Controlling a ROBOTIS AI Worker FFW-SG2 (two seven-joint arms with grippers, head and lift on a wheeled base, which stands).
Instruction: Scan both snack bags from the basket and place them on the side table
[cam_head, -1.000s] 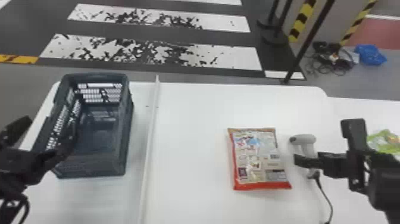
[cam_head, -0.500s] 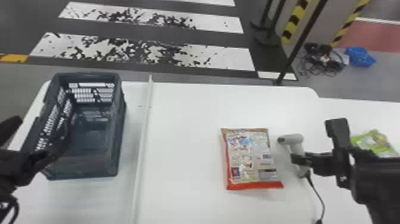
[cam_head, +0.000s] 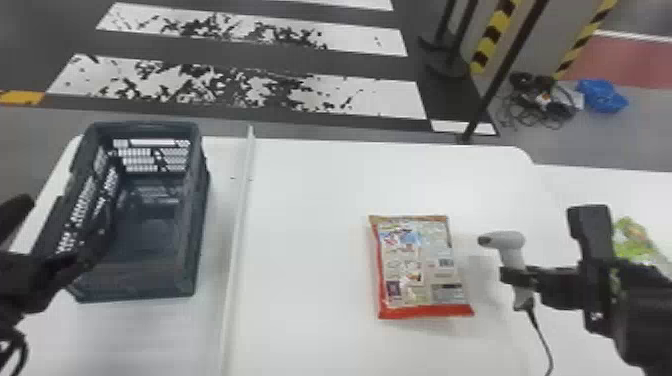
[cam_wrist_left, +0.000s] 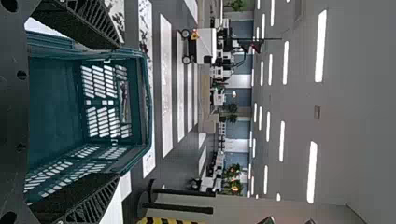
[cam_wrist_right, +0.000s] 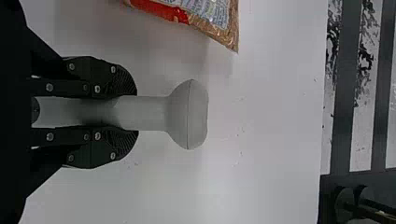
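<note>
White plastic scanner (cam_head: 513, 256), its handle pinched between my right gripper's (cam_wrist_right: 133, 113) fingers; my left gripper's (cam_wrist_left: 117, 109) are spread wide at the basket (cam_head: 198, 235). The red-edged snack bag (cam_head: 417, 265) lies flat on the table (cam_head: 310, 300), just left of the scanner — long side running away from me — so I'd bring the nearer right gripper leftward over its barcode (cam_head: 446, 262).

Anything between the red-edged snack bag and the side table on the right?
Yes. The scanner, held in the right gripper, is between the snack bag and the side table, just right of the bag. Its cable trails there too.
</note>
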